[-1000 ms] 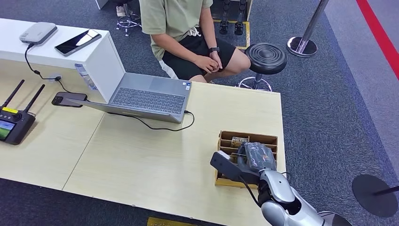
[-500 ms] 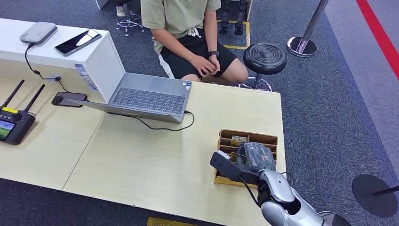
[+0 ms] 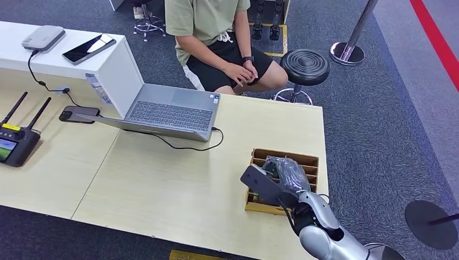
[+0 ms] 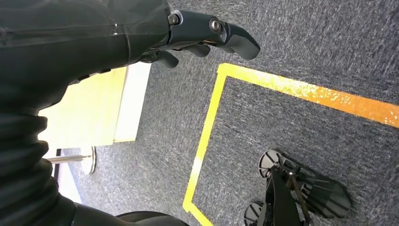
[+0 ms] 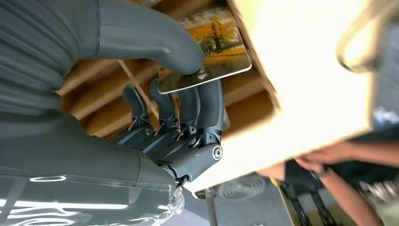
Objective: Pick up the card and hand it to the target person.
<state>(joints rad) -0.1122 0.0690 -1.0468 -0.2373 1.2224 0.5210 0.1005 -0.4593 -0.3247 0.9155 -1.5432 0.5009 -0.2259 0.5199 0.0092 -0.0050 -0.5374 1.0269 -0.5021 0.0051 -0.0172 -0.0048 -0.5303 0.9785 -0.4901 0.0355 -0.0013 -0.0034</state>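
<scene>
In the right wrist view the card (image 5: pixel 221 52), printed with an orange autumn picture, is pinched between my right hand's thumb and its dark fingers (image 5: pixel 202 108), just over the slots of the wooden box (image 5: pixel 117 113). The head view has my right hand (image 3: pixel 286 174) over the wooden slotted box (image 3: pixel 303 160) near the table's right edge, hiding the card. My left hand (image 4: pixel 202 33) hangs beside the table over the carpet, holding nothing, fingers loosely apart. The person (image 3: pixel 211 32) sits beyond the table's far edge, hands together on the lap.
An open laptop (image 3: pixel 170 112) with a black cable lies mid-table. A phone (image 3: pixel 79 114) and a black antenna controller (image 3: pixel 16 143) lie at the left. A white cabinet (image 3: pixel 70 59) stands at the back left. A black stool (image 3: pixel 306 66) stands beside the person.
My right hand has pushed further over the box and tilted, covering the card that showed in a slot before. The person has shifted slightly on the seat.
</scene>
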